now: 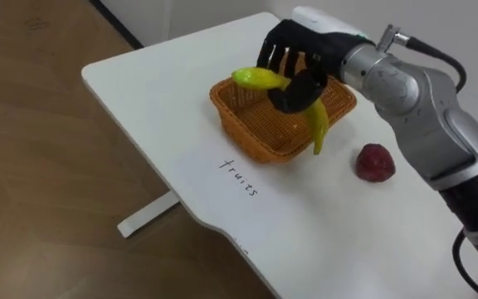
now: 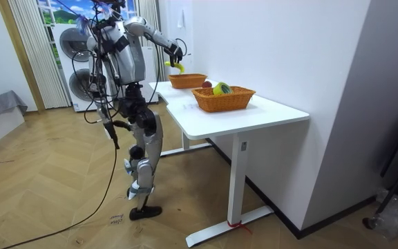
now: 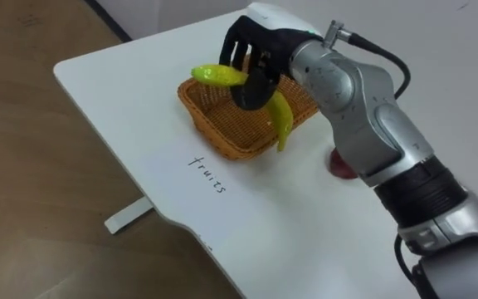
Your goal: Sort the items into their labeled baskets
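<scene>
While the right hand (image 1: 287,50) hovers over a wicker basket (image 1: 251,133), its fingers are curled round one yellow-green banana (image 1: 260,79) held above the basket. One red fruit (image 1: 375,162) lies on the white table (image 1: 164,83) near the basket, at its 4 o'clock. The room view shows two baskets in all; the second basket (image 2: 223,102), nearer that camera, holds a yellow-green roll of tape.

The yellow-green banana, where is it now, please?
Eye views, upper centre: the banana is in the right hand, above the orange wicker basket, left of the red fruit.
</scene>
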Controlling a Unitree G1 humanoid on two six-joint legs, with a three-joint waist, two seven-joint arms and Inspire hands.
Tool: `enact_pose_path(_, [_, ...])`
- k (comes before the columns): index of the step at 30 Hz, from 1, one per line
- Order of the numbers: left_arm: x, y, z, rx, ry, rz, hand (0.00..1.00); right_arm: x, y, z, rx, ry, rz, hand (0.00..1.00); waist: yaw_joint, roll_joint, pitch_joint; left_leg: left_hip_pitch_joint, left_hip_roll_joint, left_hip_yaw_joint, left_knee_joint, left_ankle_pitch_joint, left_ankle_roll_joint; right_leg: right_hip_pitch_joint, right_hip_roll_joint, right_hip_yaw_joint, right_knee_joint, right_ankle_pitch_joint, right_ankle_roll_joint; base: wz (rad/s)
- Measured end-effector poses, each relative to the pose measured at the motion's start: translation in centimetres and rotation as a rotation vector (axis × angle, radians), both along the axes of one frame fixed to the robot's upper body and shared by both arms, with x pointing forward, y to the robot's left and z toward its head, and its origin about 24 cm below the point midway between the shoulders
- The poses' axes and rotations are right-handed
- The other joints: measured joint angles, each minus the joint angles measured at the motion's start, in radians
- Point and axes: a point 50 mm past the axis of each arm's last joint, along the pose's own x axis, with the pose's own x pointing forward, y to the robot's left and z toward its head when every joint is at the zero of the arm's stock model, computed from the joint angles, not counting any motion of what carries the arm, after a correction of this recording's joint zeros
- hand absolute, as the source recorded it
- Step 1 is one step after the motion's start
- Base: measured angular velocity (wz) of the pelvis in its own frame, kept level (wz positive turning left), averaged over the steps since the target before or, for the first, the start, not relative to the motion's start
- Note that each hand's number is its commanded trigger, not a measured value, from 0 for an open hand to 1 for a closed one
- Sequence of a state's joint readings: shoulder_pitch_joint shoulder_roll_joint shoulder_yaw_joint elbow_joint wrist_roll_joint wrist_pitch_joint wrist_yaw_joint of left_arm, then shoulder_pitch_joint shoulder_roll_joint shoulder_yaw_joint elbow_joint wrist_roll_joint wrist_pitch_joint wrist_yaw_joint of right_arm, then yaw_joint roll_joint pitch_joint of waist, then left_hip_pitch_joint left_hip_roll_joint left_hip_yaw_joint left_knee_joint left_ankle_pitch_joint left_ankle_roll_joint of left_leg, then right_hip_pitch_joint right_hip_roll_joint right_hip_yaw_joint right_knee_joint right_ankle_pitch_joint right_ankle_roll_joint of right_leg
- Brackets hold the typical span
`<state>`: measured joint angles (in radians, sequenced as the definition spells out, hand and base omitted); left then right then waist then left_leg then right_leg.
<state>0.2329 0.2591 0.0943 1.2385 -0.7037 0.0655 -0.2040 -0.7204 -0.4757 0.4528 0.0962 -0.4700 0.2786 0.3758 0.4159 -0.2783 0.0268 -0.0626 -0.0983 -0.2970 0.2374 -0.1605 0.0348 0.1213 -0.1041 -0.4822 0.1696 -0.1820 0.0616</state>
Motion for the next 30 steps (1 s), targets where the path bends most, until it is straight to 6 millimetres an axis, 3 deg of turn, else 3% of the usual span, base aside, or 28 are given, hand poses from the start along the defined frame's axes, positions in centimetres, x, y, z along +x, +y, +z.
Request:
enact_pose_path(12, [-1.0, -0.3, -0.1, -0.02, 0.046, -0.03, 0.0, 0.4, -0.7, 0.3, -0.057, -0.127, -0.076, 1.0, 0.001, 0.0, -0.0003, -0.008, -0.003, -0.007, 0.01, 0.0, 0.0, 0.007, 0.0, -0.012, 0.0, 0.0, 0.0, 0.03])
enact_pose_path(15, [-0.9, -0.3, 0.0, -0.02, 0.047, -0.045, 0.0, 0.6, -1.1, 0.1, -0.076, -0.146, -0.105, 0.44, -0.001, 0.0, -0.0004, -0.012, -0.003, -0.007, 0.015, 0.0, 0.0, 0.007, 0.0, -0.014, 0.0, 0.0, 0.0, 0.0])
enact_pose_path(16, [-0.8, -0.2, 0.0, -0.019, 0.047, -0.056, 0.0, 0.7, -1.2, 0.0, -0.076, -0.148, -0.114, 0.0, -0.001, 0.0, -0.0004, -0.013, -0.003, -0.007, 0.015, 0.0, 0.0, 0.007, 0.0, -0.015, 0.0, 0.0, 0.0, 0.0])
enact_pose_path(30, [-0.7, -0.2, 0.0, -0.026, 0.089, -0.122, 0.0, 1.3, -2.2, -1.0, -0.085, -0.127, -0.166, 0.0, -0.002, 0.001, -0.0006, -0.014, -0.013, -0.007, 0.021, 0.0, 0.0, 0.006, -0.001, -0.015, -0.001, 0.0, 0.0, 0.0])
